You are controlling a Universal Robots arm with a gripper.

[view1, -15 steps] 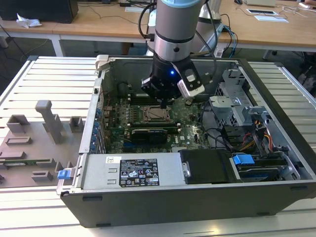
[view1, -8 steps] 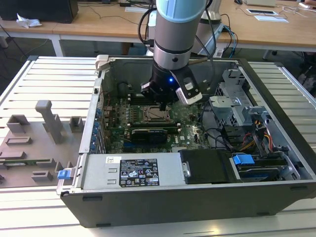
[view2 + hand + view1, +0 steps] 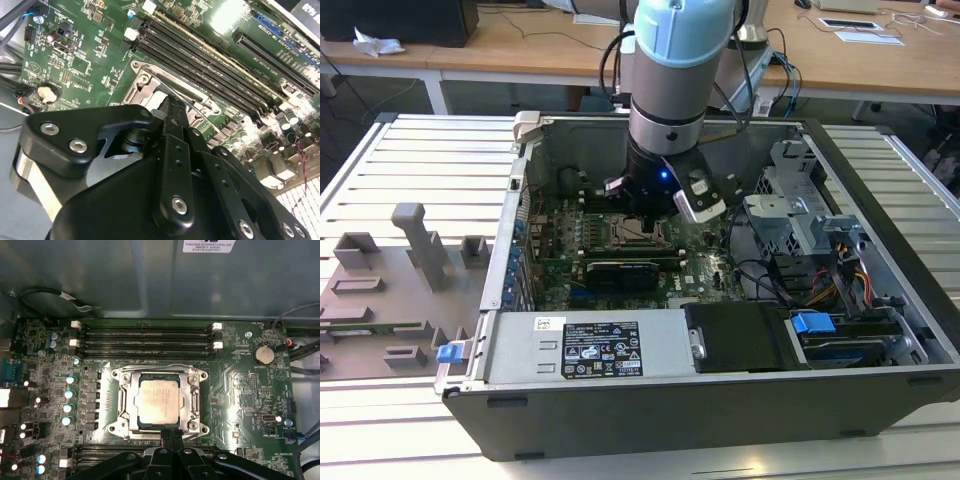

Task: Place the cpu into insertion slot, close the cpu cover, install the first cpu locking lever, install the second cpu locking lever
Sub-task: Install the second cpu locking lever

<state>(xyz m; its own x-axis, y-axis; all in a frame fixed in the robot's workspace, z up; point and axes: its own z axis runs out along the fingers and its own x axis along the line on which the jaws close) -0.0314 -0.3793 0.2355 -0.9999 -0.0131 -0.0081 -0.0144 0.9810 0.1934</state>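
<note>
A: Where is the cpu (image 3: 158,401) sitting?
B: Flat inside the insertion slot (image 3: 131,426), just ahead of the gripper (image 3: 172,434) in the first wrist view. The cpu cover (image 3: 192,399) lies folded down around it, framing the silver top.
A: And the pincer itself?
B: Its two black fingers (image 3: 167,439) are pressed together, tips touching, with nothing visible between them. The tips sit right at the near edge of the socket frame.
A: What lies beyond it?
B: On the motherboard (image 3: 240,385), long black memory slots (image 3: 145,337) run past the far side of the socket.
A: The wider scene?
B: In the exterior view the arm (image 3: 672,90) reaches down into the open computer case (image 3: 720,400), gripper (image 3: 645,212) low over the socket
</note>
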